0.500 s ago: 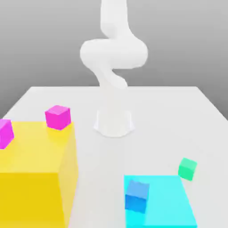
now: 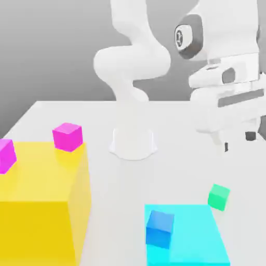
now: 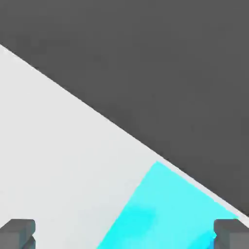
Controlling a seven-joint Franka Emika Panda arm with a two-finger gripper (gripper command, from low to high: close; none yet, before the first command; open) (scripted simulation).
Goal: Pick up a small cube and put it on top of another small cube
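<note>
above the green cube (image 2: 218,197), pincer (image 2: 237,142) spread wide, empty, fingertips (image 3: 18,232) cropped

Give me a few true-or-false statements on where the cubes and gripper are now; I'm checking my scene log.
1. The green cube rests on the white table beside the cyan block. True.
2. The blue cube sits on the yellow block. False: it sits on the cyan block.
3. The gripper holds the green cube. False: it hangs open above the table, holding nothing.
4. Two magenta cubes sit on the yellow block. True.
</note>
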